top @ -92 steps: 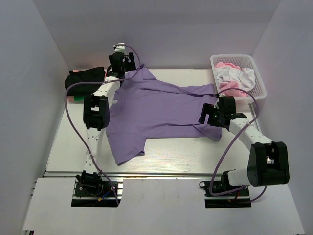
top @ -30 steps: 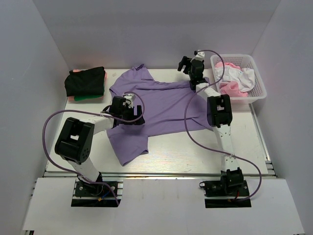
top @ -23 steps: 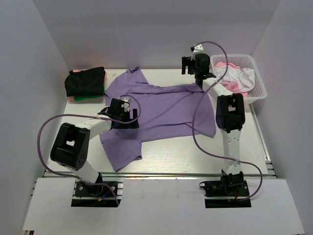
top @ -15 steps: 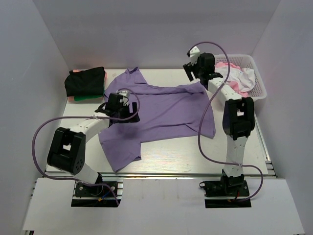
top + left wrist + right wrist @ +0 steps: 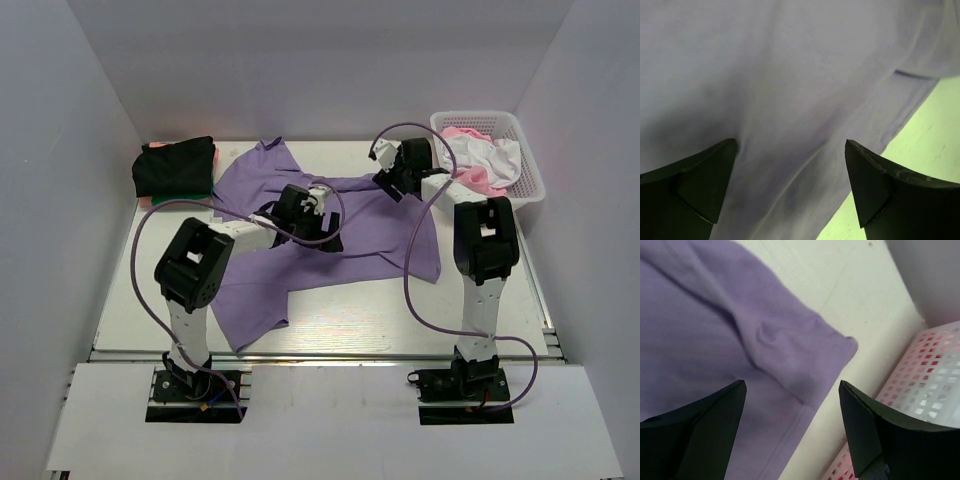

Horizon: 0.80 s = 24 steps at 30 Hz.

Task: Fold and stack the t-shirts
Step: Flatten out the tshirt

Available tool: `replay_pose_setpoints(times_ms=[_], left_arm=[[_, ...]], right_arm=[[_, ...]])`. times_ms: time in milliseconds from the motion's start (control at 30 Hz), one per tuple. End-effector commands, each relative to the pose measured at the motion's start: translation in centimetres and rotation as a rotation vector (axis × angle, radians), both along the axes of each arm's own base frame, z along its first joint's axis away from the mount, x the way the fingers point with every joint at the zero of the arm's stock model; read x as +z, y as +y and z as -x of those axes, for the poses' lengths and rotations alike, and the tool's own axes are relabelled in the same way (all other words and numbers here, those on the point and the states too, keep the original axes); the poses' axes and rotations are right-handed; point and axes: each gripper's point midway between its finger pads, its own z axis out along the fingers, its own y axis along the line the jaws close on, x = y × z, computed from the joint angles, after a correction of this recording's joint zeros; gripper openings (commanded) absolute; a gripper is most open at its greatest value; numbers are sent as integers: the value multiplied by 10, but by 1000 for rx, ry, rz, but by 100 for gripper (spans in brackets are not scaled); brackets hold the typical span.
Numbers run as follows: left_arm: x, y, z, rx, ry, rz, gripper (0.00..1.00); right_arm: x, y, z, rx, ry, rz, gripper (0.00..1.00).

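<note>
A large lavender-purple t-shirt [image 5: 370,230] lies spread and wrinkled across the middle of the white table [image 5: 350,310]. My left gripper [image 5: 322,226] hangs low over the shirt's middle. In the left wrist view it [image 5: 790,141] is open, with only purple cloth [image 5: 790,75] between the fingers. My right gripper [image 5: 392,182] is over the shirt's far right corner, beside the basket. In the right wrist view it [image 5: 791,385] is open and empty above that corner [image 5: 785,345]. A folded stack of black, green and pink shirts [image 5: 176,168] sits at the far left.
A white lattice basket [image 5: 470,116] at the far right holds pink and white cloth; its wall shows in the right wrist view [image 5: 935,375]. White walls enclose the table on three sides. Purple cables loop from both arms.
My left gripper has swept right from the shirt's left side to its middle. My right gripper has come down from the back wall to the shirt's far right corner. The shirt shifted slightly.
</note>
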Motion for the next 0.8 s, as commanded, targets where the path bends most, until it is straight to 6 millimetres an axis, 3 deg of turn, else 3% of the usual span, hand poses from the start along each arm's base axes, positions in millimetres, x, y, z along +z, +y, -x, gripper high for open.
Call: replay_pose_setpoints(times_ms=[0, 100, 200, 333, 467, 567, 600, 667, 700, 767], left_arm=[[14, -32, 2, -98, -54, 77, 100], [-4, -41, 16, -133, -14, 63, 100], [-4, -51, 17, -138, -14, 64, 100], [-20, -50, 20, -132, 18, 28, 100], [-23, -51, 26, -153, 20, 11, 100], [-30, -52, 35, -176, 46, -4, 100], [-32, -50, 37, -182, 50, -14, 100], [-39, -45, 50, -191, 83, -35, 100], [-39, -42, 53, -199, 83, -44, 100], [-48, -36, 68, -215, 113, -70, 100]], right_arm=[[12, 0, -32, -48, -131, -20, 80], [3, 8, -41, -32, -106, -38, 77], [-12, 15, -32, 26, -48, -37, 77], [-20, 22, -17, 84, 6, -58, 77], [-21, 17, -21, 62, -17, -33, 77], [-30, 13, -27, 21, -20, -37, 67], [-29, 6, -37, -28, -65, -15, 57], [-22, -6, -48, -115, -118, 0, 47], [-22, -8, -55, -137, -145, -3, 36], [-12, -19, -63, -220, -203, 2, 29]])
